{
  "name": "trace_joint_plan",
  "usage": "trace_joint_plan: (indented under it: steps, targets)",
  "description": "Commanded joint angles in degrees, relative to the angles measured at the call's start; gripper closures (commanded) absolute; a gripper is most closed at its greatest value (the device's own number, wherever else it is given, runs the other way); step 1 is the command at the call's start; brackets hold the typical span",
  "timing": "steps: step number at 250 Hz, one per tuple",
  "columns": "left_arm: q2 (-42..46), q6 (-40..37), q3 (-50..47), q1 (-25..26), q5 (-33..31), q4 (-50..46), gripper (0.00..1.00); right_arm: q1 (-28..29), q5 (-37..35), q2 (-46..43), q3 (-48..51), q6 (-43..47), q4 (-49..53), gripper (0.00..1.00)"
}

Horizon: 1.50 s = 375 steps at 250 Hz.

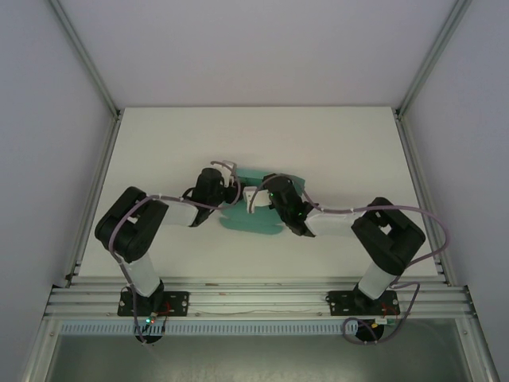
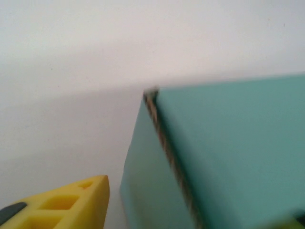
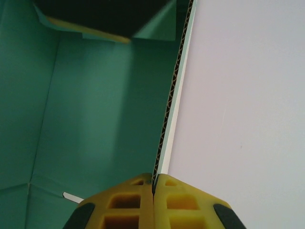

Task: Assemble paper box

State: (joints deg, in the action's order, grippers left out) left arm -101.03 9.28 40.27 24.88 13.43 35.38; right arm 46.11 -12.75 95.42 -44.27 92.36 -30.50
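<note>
The right gripper (image 3: 153, 187) pinches 1 wall of the paper box (image 3: 95, 119); for the left gripper (image 1: 232, 189) we cannot tell.

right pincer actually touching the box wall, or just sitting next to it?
Touching. In the right wrist view the right pincer is closed on the corrugated edge of the paper box wall, yellow tips pressed against both faces with no gap.

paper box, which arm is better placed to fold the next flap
Probably left: the left claw is open, not gripping the paper box, while the right claw is clamped on its wall edge.
</note>
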Motion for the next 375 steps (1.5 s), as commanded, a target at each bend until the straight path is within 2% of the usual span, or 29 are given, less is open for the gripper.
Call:
trace_joint_plan:
  steps: [1,37,69,87,121,170,195,228,242,271,278,289,308,344,375]
  targets:
    - [-1.39,-0.37,2.06,0.15,-1.74,3.11,0.58,0.84,4.02,1.33,-0.37,-1.03,9.23,1.0]
    - [-3.27,0.1,3.04,0.34,-3.38,2.61,0.71,0.83,3.45,1.43,-0.78,-1.87,9.4,1.0]
    - [-3.91,-0.11,3.46,1.74,-7.87,0.83,0.85,0.83,2.43,1.79,-1.44,-2.53,9.93,1.0]
    - [-4.34,0.26,3.7,2.74,-12.83,-0.59,1.0,0.83,2.06,2.13,-1.74,-2.8,10.03,1.0]
    - [-5.39,2.63,3.4,4.22,-20.63,-0.73,1.0,0.83,1.33,2.67,-2.19,-2.99,10.03,1.0]
    - [-6.96,5.92,3.68,5.46,-26.5,-2.27,1.0,0.88,0.63,2.66,-2.65,-3.65,10.36,1.0]
    - [-7.7,8.65,4.58,6.18,-34.9,-4.85,1.0,0.82,0.37,2.56,-2.73,-3.81,10.26,1.0]
    - [-7.55,7.42,4.75,6.92,-37.2,-7.13,1.0,0.87,-0.19,2.58,-2.88,-3.85,10.27,1.0]
    - [-7.62,7.45,4.7,7.6,-40.17,-7.52,1.0,0.82,-0.26,2.67,-2.89,-3.85,10.31,1.0]
    - [-7.21,6.75,4.17,7.66,-37.34,-7.78,1.0,0.83,-0.55,2.88,-3.28,-4.03,10.87,1.0]
    - [-6.91,6.68,3.95,7.7,-35.96,-7.66,0.93,0.84,-0.6,2.93,-3.25,-4.03,10.75,1.0]
    - [-6.27,7.02,3.63,7.67,-34.32,-7.61,0.76,0.83,-0.69,2.99,-3.37,-4.1,10.75,1.0]
    - [-5.23,6.88,2.98,7.72,-31.95,-7.08,0.62,0.65,-0.86,2.81,-3.32,-4.28,10.77,1.0]
    - [-3.77,6.78,2.61,7.72,-29.62,-8.03,0.62,0.83,-1.27,2.85,-3.53,-4.43,10.71,1.0]
    - [-3.98,6.83,2.23,7.71,-30.02,-6.99,0.69,0.83,-1.14,2.93,-3.49,-4.44,10.55,1.0]
